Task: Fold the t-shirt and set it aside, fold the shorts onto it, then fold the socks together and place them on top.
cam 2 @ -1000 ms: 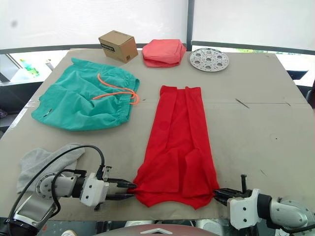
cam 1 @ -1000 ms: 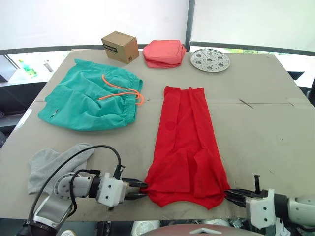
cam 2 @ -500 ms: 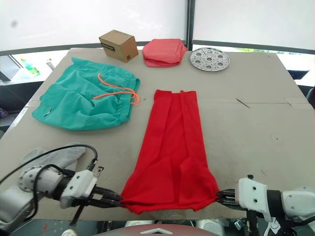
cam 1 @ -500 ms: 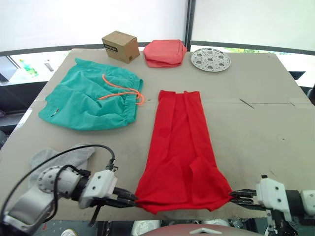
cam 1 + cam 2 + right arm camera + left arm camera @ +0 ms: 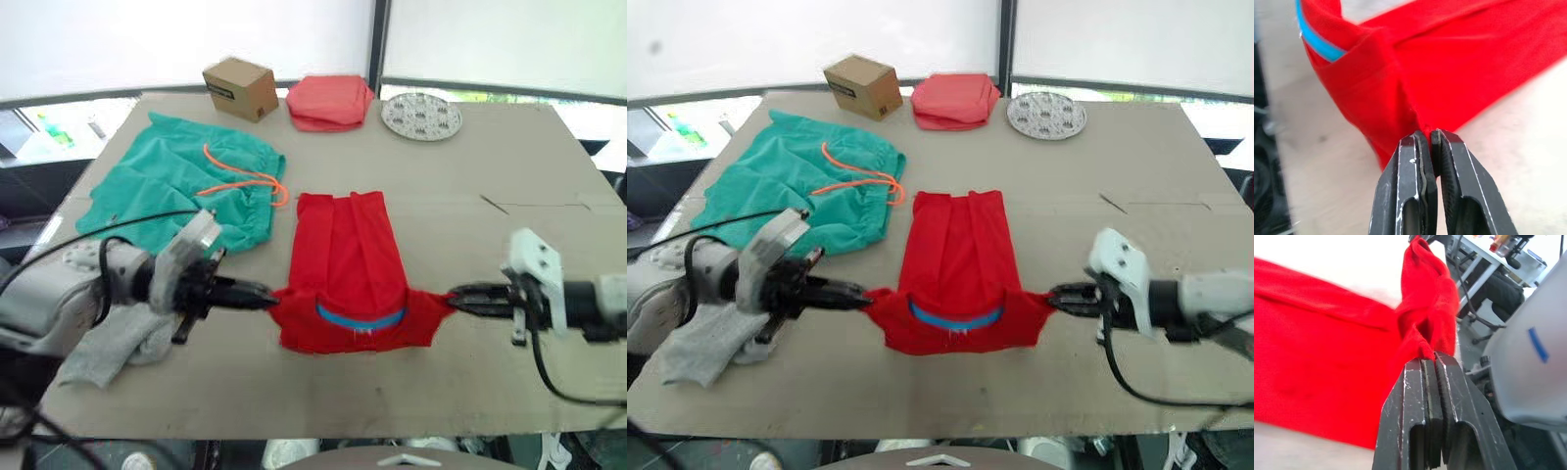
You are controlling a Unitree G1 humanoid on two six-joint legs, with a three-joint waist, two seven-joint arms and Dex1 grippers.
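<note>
In the eye views the shirt (image 5: 343,279) lay mid-bench, half folded, each near corner pinched by the left end effector (image 5: 268,295) and right end effector (image 5: 453,298); shorts (image 5: 176,191) at ten o'clock and socks (image 5: 113,343) at eight o'clock remained unfolded. Both wrist views showed jaws clamped on red fabric.

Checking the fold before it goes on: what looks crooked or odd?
Nothing stands out. The t-shirt is folded back evenly, both end effectors, left and right, level at its corners.
</note>
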